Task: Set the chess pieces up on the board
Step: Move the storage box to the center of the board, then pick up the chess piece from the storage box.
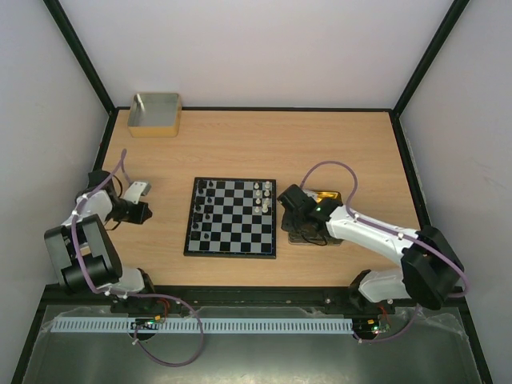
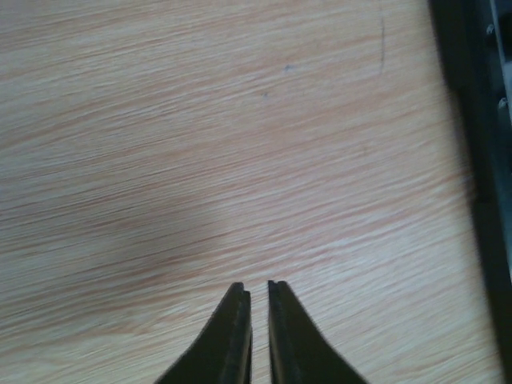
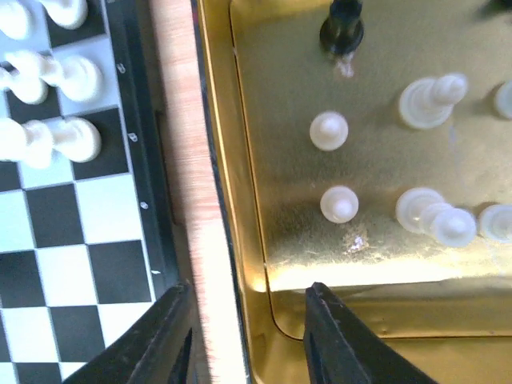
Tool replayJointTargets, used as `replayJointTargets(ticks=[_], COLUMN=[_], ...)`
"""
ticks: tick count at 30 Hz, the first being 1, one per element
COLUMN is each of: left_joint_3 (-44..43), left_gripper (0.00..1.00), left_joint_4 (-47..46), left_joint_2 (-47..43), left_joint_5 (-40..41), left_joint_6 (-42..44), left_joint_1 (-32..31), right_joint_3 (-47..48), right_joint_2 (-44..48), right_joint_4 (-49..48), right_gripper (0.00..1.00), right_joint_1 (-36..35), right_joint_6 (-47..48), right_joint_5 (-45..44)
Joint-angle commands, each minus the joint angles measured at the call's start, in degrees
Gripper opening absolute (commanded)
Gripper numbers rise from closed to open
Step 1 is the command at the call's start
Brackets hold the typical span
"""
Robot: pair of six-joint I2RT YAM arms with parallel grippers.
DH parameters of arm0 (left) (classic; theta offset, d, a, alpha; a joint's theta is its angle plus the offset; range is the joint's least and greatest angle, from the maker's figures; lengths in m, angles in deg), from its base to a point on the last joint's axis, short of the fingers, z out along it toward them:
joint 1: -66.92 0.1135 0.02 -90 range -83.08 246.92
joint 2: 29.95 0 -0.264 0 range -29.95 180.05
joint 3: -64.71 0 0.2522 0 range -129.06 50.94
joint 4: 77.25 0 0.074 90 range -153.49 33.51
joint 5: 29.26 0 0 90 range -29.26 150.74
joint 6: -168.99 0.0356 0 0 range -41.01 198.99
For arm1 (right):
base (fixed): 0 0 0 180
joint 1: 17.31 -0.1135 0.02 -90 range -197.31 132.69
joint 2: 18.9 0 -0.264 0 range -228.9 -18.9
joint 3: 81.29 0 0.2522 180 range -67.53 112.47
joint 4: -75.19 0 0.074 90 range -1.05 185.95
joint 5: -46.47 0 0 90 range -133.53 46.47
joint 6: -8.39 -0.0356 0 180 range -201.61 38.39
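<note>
Tin [image 3: 280, 240] (only my right wrist shows inside): cream chess pieces [image 3: 330, 131].
Right end effector [image 3: 248, 294]: spread.
Left end effector [image 2: 258, 290]: nearly together.

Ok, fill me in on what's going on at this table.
The robot is part-way through setting up a chess set. The right gripper hangs open and empty over the edge of the gold tin, where several white chess pieces and a black one sit loose. The board holds some black pieces along its left side and white ones near its right. The left gripper hangs over bare table, fingers nearly together, holding nothing.
</note>
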Motion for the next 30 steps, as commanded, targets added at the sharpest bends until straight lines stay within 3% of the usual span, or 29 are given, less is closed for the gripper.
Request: replayJointTargets(ticks=[1,5,14,16,20,23,27,30], left_joint_3=[-2.29,-3.87,-7.49,-7.56,-7.43,-7.47,-7.0,-6.33], left_gripper=[0.05,0.02,0.04,0.13,0.36,0.51,0.7,0.86], left_joint_4=[2.41,3.08,2.95,1.62,-0.31,-0.13,0.98,1.57], left_joint_2=[-0.63,1.79,6.91,5.75,2.66,0.19,-2.7,-5.19], left_joint_5=[1.74,2.58,3.21,4.7,8.74,9.45,9.37,8.76], left_joint_6=[0.59,0.2,-2.75,-3.97,-5.35,-5.6,-5.56,-5.73], left_joint_1=[-3.97,-7.63,-13.08,-13.63,-15.22,-15.5,-15.59,-15.58], right_joint_3=[4.68,7.5,9.0,10.06,11.75,13.54,15.64,17.11], right_joint_2=[2.79,4.02,4.48,4.66,4.63,3.39,2.28,1.87], right_joint_4=[7.07,9.44,9.69,10.02,11.03,12.4,12.87,13.97], right_gripper=[0.39,0.48,0.48,0.49,0.76,0.89,1.0,0.97], right_joint_1=[-0.41,-0.38,-0.31,-0.26,0.04,0.35,0.38,0.33], right_joint_6=[1.44,3.04,4.93,5.62,7.09,8.44,10.28,11.11], right_joint_5=[-6.06,-8.55,-10.2,-10.42,-11.3,-11.5,-10.85,-12.37])
